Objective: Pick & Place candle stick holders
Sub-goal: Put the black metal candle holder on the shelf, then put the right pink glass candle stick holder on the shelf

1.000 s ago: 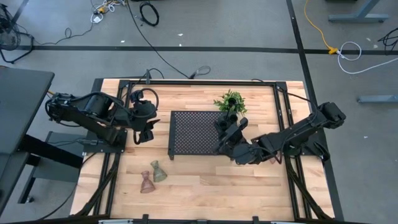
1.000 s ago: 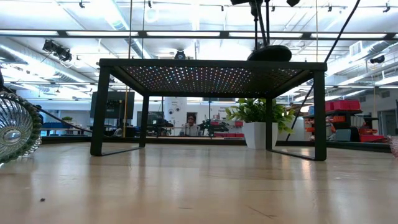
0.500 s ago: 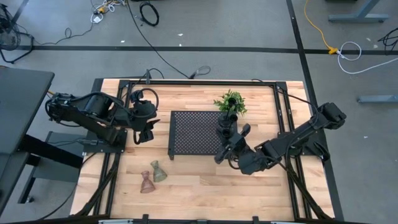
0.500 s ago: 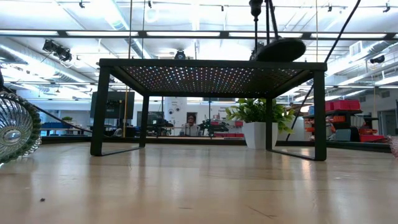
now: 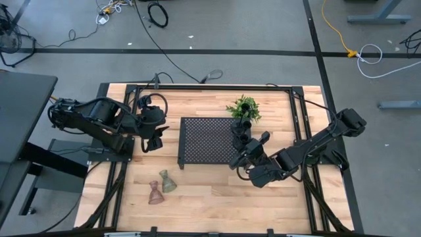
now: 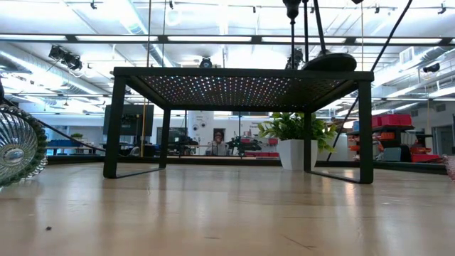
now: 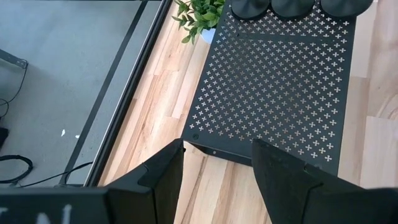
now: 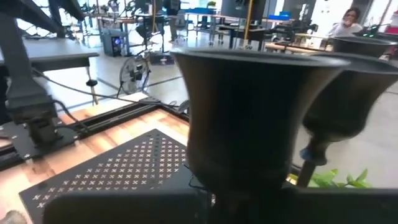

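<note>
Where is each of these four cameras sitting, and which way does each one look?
High view: overhead, straight down on the table, both arms, the tray.
Low view: at tabletop height, looking level under the tray into the room; black holders show at the top.
Left wrist view: on the left arm, looking past its open fingers at the tray.
Right wrist view: on the right arm, a black holder fills it.
All four show the tray.

The tray (image 5: pixel 207 141) is set mid-table (image 5: pixel 276 197). The plant (image 5: pixel 244 108) is placed just beyond its far right corner. Three holders (image 7: pixel 292 6) are stood in a row along the tray's right edge. Two more holders (image 5: pixel 161 187) are laid touching on the table, near the tray's front left corner.
</note>
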You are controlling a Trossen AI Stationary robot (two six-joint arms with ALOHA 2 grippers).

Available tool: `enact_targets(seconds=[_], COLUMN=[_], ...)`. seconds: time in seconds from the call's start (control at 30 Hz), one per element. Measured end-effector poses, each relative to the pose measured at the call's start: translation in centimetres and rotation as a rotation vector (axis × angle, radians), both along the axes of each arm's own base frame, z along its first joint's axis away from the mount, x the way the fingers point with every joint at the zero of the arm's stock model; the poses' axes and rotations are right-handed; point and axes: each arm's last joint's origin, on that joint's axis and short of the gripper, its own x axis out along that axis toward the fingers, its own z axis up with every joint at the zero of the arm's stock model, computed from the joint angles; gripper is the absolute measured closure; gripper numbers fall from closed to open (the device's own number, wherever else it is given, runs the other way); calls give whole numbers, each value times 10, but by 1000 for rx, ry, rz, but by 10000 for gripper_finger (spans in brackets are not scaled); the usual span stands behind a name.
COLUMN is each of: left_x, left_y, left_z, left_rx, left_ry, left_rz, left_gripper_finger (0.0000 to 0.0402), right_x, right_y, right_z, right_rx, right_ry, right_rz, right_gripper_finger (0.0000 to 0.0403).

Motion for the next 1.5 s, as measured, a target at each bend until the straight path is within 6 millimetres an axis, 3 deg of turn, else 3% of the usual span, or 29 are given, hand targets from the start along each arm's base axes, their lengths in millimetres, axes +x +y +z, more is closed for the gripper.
enact_targets(seconds=[0.47, 1.07, 1.5], left_x=[0, 0, -1], left_y=[0, 0, 0], left_z=[0, 0, 0], left_rx=[2, 2, -1], left_ry=[0, 2, 4], left_rz=[1, 2, 6], left_gripper_finger=[209, 209, 209], right_x=[0, -6, -13], right_y=[1, 13, 18], right_z=[1, 5, 9], right_rx=[0, -52, -90], right_ry=[-14, 12, -1], right_rz=[-8, 23, -11], right_gripper_finger=[357, 195, 170])
